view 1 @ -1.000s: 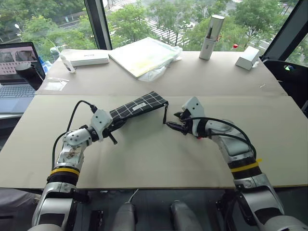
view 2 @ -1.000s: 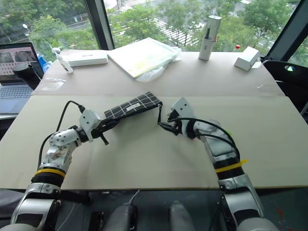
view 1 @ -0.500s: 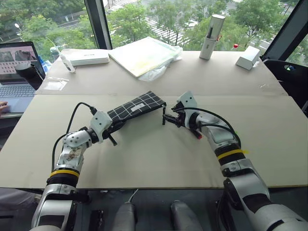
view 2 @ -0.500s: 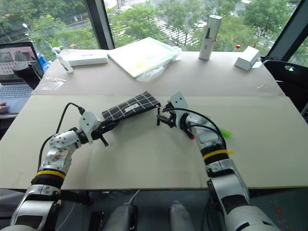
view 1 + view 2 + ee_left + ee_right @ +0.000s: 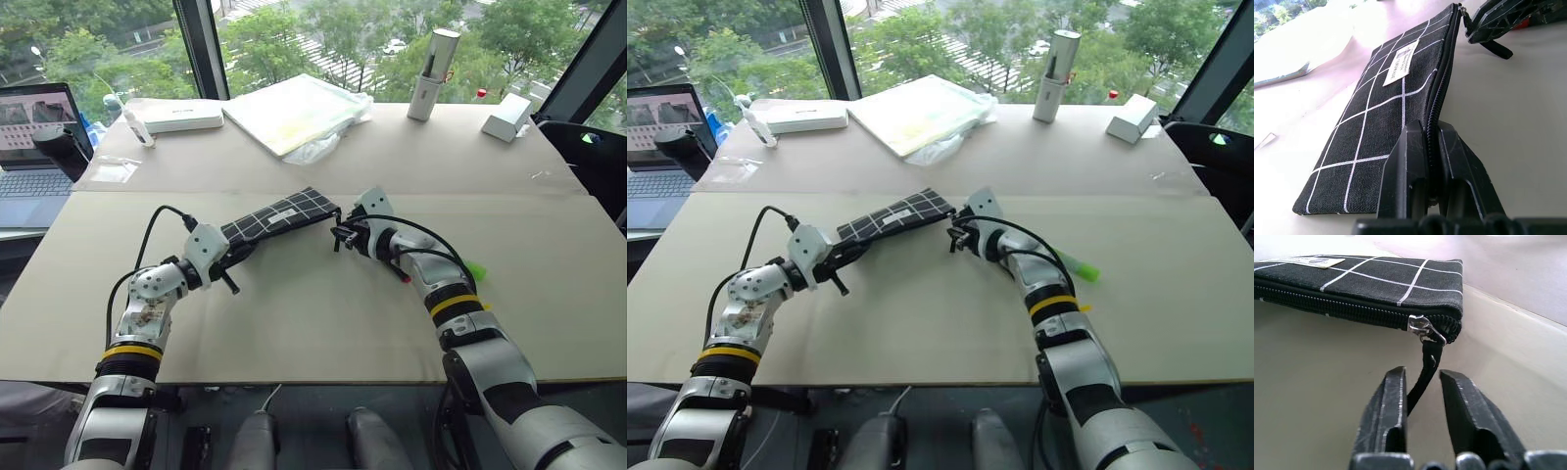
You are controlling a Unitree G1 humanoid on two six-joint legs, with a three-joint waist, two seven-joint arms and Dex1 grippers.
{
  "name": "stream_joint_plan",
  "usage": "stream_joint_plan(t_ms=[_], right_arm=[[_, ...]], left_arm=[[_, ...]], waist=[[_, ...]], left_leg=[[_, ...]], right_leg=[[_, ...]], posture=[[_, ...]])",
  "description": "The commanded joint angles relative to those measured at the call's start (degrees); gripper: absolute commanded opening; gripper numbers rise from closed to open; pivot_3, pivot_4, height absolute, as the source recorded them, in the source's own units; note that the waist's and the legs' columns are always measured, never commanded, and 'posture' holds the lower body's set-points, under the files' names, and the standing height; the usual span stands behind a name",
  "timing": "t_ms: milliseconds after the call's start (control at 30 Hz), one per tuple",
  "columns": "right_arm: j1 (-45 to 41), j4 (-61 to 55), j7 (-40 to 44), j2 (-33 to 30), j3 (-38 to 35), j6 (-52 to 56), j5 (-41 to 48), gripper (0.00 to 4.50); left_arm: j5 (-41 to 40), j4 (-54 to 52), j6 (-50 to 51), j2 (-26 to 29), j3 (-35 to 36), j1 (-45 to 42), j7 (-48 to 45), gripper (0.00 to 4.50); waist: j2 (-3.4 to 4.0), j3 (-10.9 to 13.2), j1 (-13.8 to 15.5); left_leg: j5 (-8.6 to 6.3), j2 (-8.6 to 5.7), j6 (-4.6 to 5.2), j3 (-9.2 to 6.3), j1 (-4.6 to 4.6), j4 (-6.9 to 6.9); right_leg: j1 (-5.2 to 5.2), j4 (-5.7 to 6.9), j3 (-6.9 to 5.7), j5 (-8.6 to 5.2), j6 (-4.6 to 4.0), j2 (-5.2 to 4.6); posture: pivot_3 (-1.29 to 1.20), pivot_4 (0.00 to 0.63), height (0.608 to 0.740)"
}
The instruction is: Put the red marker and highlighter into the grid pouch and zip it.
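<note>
Left wrist view: grid pouch [image 5: 1386, 117] bears a white label [image 5: 1401, 62], print unreadable.

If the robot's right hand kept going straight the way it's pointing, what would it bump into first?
Probably the grid pouch. The right gripper points at its zipper end, with the black pull cord already between the fingers, so the metal slider and pouch corner come first. Depth is hard to judge.

laptop [image 5: 34, 147], white box [image 5: 506, 117], silver cylinder [image 5: 431, 61], plastic-wrapped pad [image 5: 294, 113]
</note>
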Motion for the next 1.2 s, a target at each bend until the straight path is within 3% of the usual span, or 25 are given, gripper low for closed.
stream_joint_plan(t_ms=[33, 500, 1133, 1167, 1200], right_arm=[[-1.32, -1.25, 0.77, 0.16, -0.67, -1.77, -0.16, 0.03], [-0.48, -6.27, 6.09, 4.35, 6.97, -1.53, -4.89, 0.03], [0.93, -14.58, 12.54, 11.02, 9.40, 4.16, -2.42, 0.03], [0.91, -14.02, 11.97, 10.69, 9.15, 3.97, -2.87, 0.48], [0.88, -13.63, 11.57, 10.45, 8.97, 3.83, -3.17, 0.61]], left_arm=[[-0.54, -2.21, 0.27, -0.02, 0.75, -0.25, 0.54, 0.00], [-0.21, -1.66, 0.72, -1.08, 0.05, -1.31, 0.63, 0.00], [0.05, -1.37, 1.31, -1.30, -0.11, -2.46, -0.18, 0.00], [0.04, -1.41, 1.33, -1.30, -0.10, -2.47, -0.16, 0.00], [0.04, -1.44, 1.34, -1.31, -0.08, -2.47, -0.15, 0.00]], waist=[[0.00, 0.00, -0.01], [0.00, 0.00, -0.11], [0.00, 0.00, 0.03], [0.00, 0.00, 0.08], [0.00, 0.00, 0.13]], left_leg=[[0.00, 0.00, -0.01, 0.00, -0.03, 0.00], [0.05, -0.01, -0.08, 0.05, -0.19, 0.01], [0.07, 0.00, -0.11, 0.03, -0.18, 0.02], [0.07, 0.00, -0.11, 0.03, -0.19, 0.02], [0.07, -0.01, -0.12, 0.03, -0.19, 0.02]], right_leg=[[-0.04, 0.01, 0.00, 0.00, 0.00, 0.00], [-0.50, 0.47, 0.02, 0.01, -0.02, 0.00], [-0.52, 0.76, -0.05, 0.01, -0.02, 0.00], [-0.51, 0.75, -0.05, 0.01, -0.02, 0.00], [-0.51, 0.75, -0.06, 0.01, -0.02, -0.01]], posture=[[0.00, 0.150, 0.731], [0.00, 0.150, 0.731], [0.00, 0.150, 0.731], [0.00, 0.150, 0.731], [0.00, 0.150, 0.731]])
